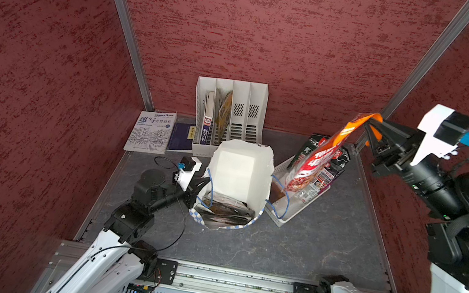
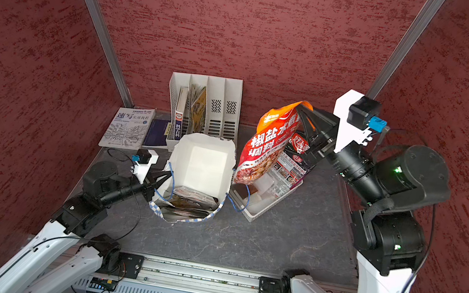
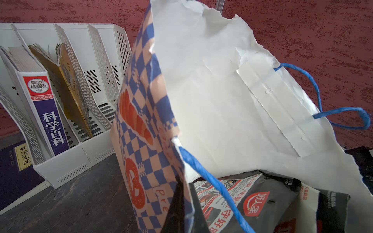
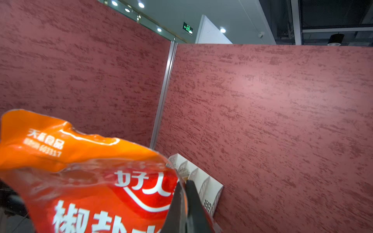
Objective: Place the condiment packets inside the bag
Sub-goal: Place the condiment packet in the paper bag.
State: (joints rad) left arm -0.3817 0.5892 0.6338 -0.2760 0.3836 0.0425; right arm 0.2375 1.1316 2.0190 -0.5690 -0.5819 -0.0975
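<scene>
At the bag's two o'clock, clenching the orange packet's top seam in the right gripper; pinching the nine-o'clock rim with the left gripper. Slick, floppy, probably light: hold by seams.

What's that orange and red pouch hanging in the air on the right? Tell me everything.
A flat, glossy plastic pouch, orange on top, red below, with white Chinese characters and a food photo near the bottom. It hangs tilted above the white perforated plastic basket, its crumpled top corner pinched by the right hand. Whether its lower end touches anything is unclear.
</scene>
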